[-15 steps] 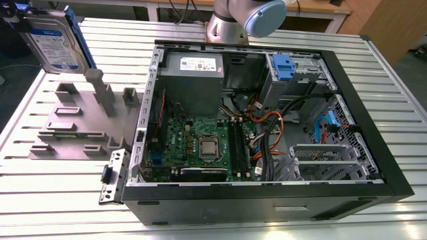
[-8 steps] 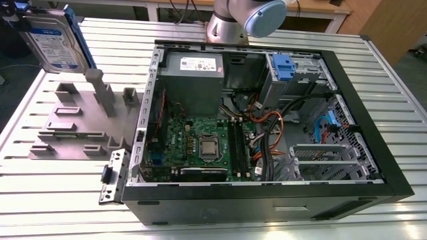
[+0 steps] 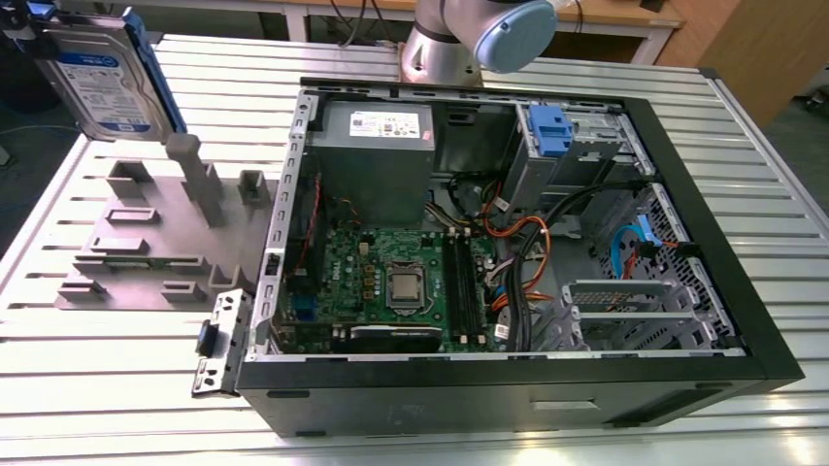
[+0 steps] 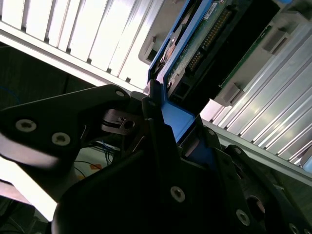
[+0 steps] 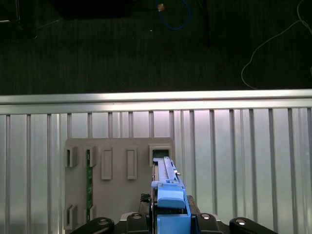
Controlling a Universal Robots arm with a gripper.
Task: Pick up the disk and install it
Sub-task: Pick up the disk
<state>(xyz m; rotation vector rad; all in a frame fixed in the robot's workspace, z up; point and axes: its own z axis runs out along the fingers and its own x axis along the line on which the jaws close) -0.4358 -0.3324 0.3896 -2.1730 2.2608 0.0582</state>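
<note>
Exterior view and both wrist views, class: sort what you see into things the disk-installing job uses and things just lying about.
Job in hand: the disk, clamped in the gripper; open computer case; drive bay.

Lying about: grey stepped fixture; slatted metal table; blue floor cable.

Bright overhead light, glare on ribbed table (image 3: 116,388), dim floor (image 5: 97,48), end effector (image 4: 178,122) seemingly backlit

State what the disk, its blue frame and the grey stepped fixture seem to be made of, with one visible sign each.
The disk: probably metal casing, silvery sheen around a paper-like label. The blue frame: likely plastic, uniformly bright, moulded edges. The grey fixture: apparently matte plastic, dull, no glints.
</note>
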